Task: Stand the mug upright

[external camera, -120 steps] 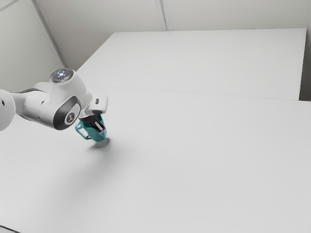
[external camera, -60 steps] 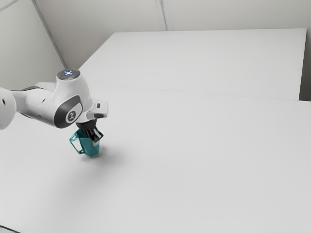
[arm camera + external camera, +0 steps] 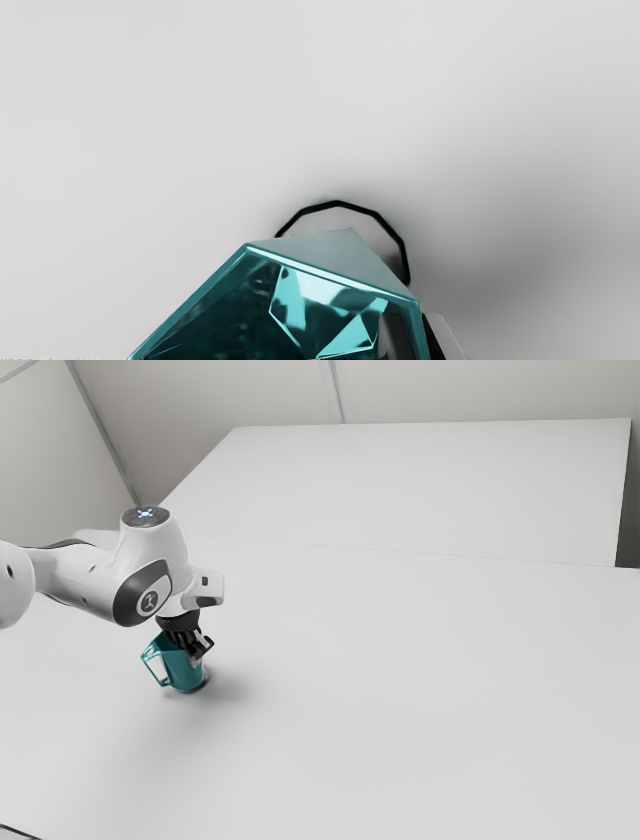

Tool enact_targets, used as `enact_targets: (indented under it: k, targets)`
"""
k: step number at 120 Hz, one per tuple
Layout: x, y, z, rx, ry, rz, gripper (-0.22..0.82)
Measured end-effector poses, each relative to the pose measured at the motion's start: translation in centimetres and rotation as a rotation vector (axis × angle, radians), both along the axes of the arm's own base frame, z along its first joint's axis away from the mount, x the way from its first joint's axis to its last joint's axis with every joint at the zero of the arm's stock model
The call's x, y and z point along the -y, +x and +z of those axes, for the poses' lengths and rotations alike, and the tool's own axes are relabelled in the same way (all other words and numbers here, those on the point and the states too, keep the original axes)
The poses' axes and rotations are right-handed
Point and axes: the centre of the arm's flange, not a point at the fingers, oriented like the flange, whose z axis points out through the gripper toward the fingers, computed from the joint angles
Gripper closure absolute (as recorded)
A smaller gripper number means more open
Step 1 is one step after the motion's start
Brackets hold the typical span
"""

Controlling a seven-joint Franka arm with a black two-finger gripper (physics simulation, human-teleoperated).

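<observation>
One teal faceted mug [image 3: 180, 670] is recorded in the exterior view on the white table [image 3: 420, 740], at about eight o'clock from the view's centre. Compared with the picture of a second ago, the mug sits lower in that view and nearer upright, where it had been tipped steeply. The robot arm's hand has come down with it and turned to a more level attitude. Against the half-second-old picture, the change is a small further drop.

Condition of the black two-finger gripper [image 3: 200, 650]: closed on the mug's wall at the rim [image 3: 325, 272], the gap between fingers being little more than the wall's thickness. One finger [image 3: 392, 335] bears on the inside, the other on the outside. In the exterior view the gripper meets the mug at its one o'clock side.

The handle [image 3: 152, 672] points to nine o'clock in that view; the body leans slightly, its top toward eleven. A dark ring [image 3: 338, 203] shows by the base. Whether the base rests flat cannot be determined.
</observation>
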Motion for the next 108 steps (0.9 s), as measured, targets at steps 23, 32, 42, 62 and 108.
enact_targets:
  k: [23,32,42,62,108]
  targets:
    - [0.0,0.0,0.0,-0.001,-0.003,0.012,0.68]
    - [0.0,0.0,0.0,-0.001,-0.003,0.015,0.66]
    - [-0.1,-0.1,0.1,0.0,-0.003,0.019,0.63]
    - [-0.1,-0.1,0.3,0.004,-0.004,0.024,0.55]
    - [0.6,-0.2,1.8,0.029,-0.006,0.022,0.46]
